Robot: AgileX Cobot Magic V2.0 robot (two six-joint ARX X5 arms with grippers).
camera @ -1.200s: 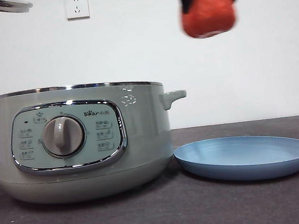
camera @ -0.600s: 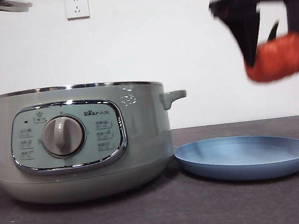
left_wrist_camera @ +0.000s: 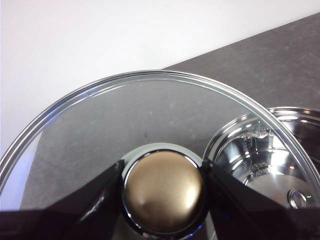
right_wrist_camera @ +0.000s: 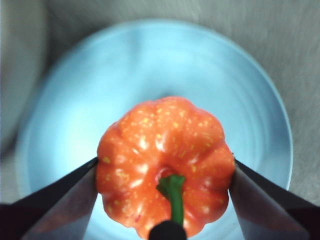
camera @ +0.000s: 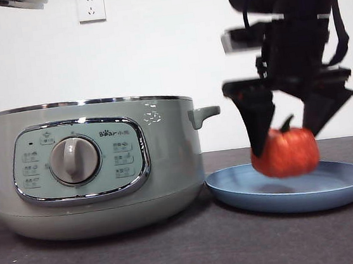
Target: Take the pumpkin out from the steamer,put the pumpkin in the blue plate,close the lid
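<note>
Right hand (camera: 283, 134) has dropped the small orange-red toy pumpkin (camera: 285, 152) down over the shallow light-blue plate (camera: 342, 188), jaws pinching its ribbed sides. Looks light and stiff, so that side grip seems fine. Left hand (left_wrist_camera: 162, 186) is clamped on the knob of the domed glass lid (left_wrist_camera: 150, 105), likely slick and breakable.

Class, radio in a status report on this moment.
Right pincer shut on pumpkin, low over plate. Left pincer shut on lid knob, aloft. Steamer open. Nothing blocking.
</note>
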